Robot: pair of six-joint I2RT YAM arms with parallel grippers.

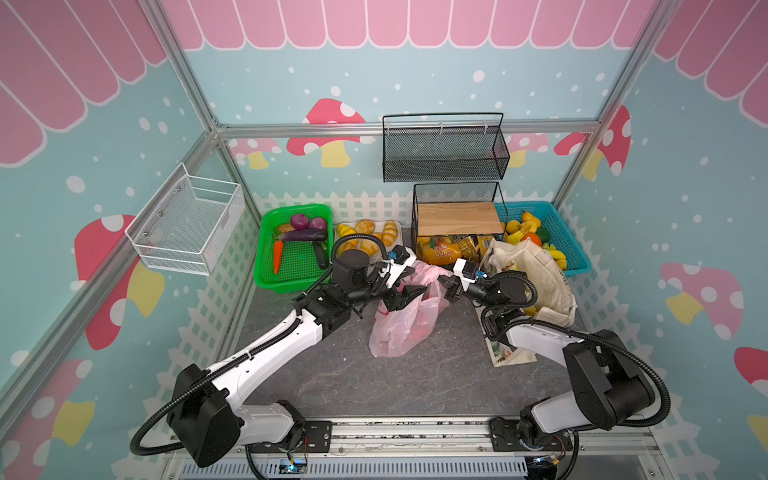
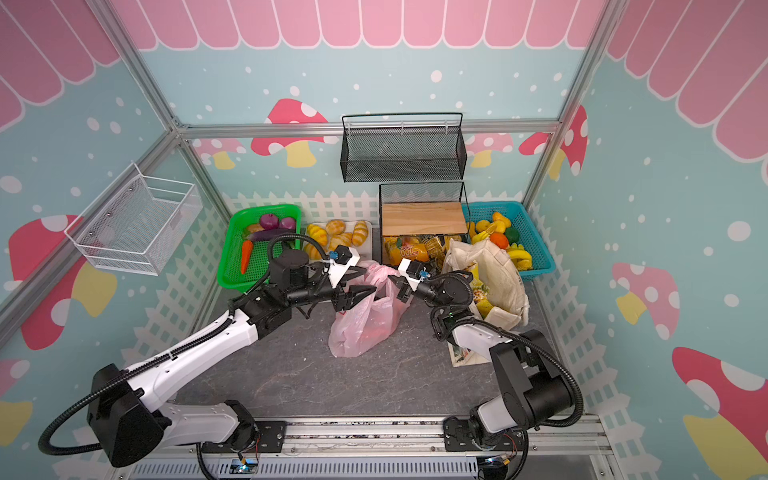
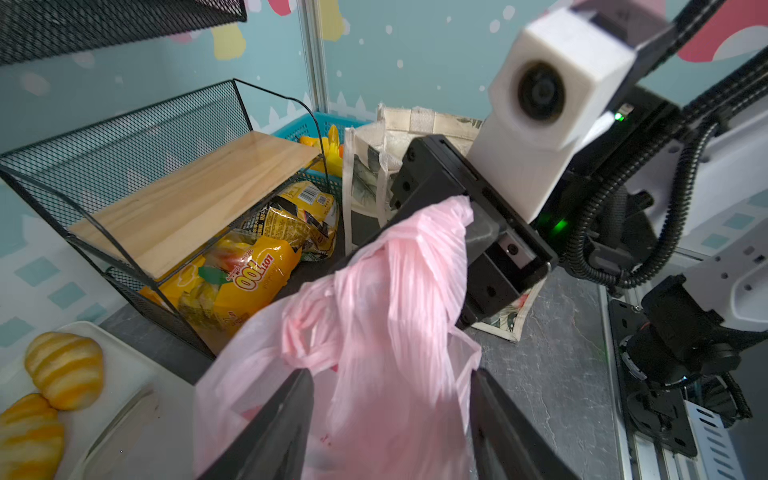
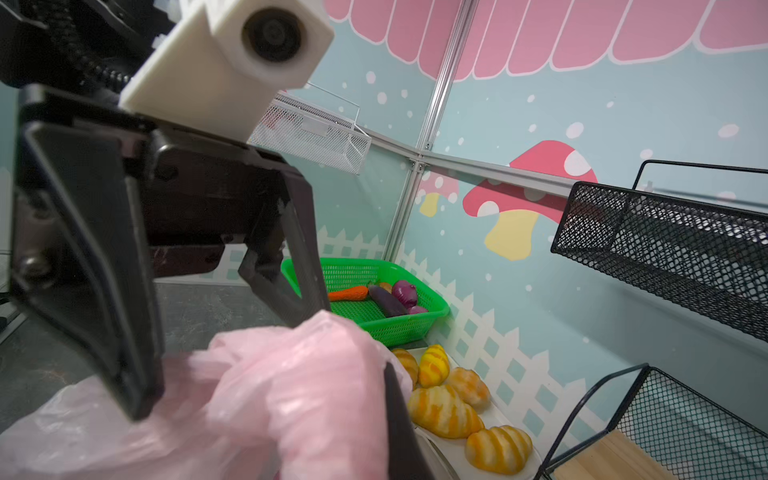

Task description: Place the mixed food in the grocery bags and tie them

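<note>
grey marbled surface (image 1: 415, 386) carries pink bag (image 1: 399, 332); left gripper (image 1: 409, 296) jaws spread apart at the bag's gathered top; right gripper (image 1: 446, 284) jaws clenched on its handle

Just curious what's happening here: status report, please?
Left end effector open over pink bag. Right end effector shut on its bunched top. Knot unclear. No obstruction seen.

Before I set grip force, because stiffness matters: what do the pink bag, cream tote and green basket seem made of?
The pink bag: thin translucent plastic film, finely crinkled. The cream tote: likely canvas, matte, slumped in soft folds. The green basket: apparently rigid moulded plastic, perforated mesh.
</note>
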